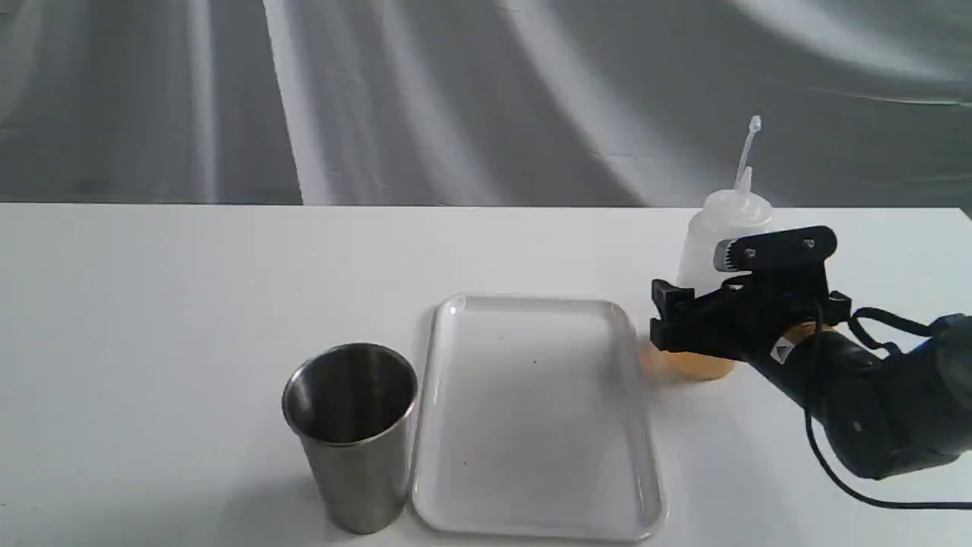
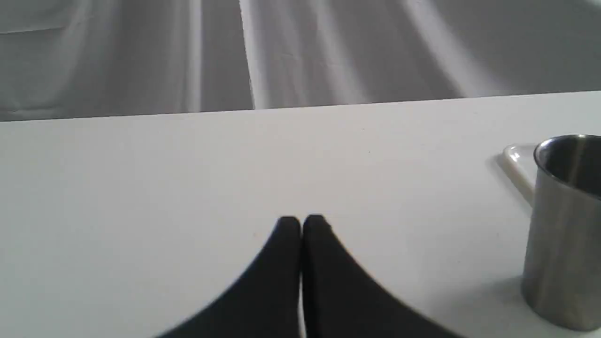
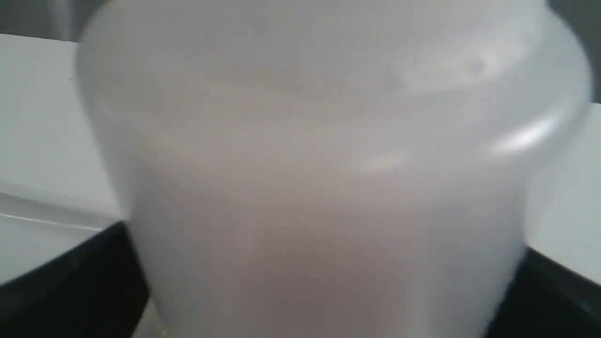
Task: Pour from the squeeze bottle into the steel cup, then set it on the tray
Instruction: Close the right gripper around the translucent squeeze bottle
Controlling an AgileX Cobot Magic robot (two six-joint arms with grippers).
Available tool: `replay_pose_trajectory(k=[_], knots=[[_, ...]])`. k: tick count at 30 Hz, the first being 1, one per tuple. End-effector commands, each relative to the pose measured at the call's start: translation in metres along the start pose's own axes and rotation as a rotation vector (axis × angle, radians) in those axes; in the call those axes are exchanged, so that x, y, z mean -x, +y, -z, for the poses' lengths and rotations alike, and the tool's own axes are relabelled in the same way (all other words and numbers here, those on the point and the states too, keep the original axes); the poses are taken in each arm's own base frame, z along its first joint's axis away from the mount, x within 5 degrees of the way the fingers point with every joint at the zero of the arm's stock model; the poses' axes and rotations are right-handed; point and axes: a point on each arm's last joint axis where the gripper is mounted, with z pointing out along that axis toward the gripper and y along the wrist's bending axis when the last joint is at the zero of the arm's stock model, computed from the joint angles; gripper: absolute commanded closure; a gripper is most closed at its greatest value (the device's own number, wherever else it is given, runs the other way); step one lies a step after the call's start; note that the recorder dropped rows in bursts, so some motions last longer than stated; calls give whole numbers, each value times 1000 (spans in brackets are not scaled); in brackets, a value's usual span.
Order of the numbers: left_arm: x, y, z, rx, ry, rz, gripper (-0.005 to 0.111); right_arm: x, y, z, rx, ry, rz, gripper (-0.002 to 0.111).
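left wrist view: left gripper [image 2: 301,225] is held well above the bare table [image 2: 141,188], its two black fingers pressed together with nothing between them. the steel cup [image 2: 561,234] is cut off at the frame edge, with a corner of the tray [image 2: 516,159] behind it. exterior view, left to right: we see the cup upright just beside the tray, then the squeeze bottle [image 1: 717,228] upright on the table by the tray's far right corner. the right gripper [image 1: 695,296] reaches in low from the right, fingers astride the bottle's lower body and hiding its middle. amber liquid shows below. the right wrist view is a blur of bottle, so we cannot tell if the fingers press it.
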Motion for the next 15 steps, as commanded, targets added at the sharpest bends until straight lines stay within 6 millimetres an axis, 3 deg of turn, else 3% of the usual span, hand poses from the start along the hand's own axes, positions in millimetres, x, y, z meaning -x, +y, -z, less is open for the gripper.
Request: replay_pose_trajectory(k=[1,9,15], knots=[[-1,0,0,2,-6,4,107,1,3,-1,17,1,16,39],[-1,0,0,1,-6,6,107,-1,5,-1,23,24,-8,79],[-1,0,0,1,-6,6,107,-1,13,-1,41,24,-2,97]])
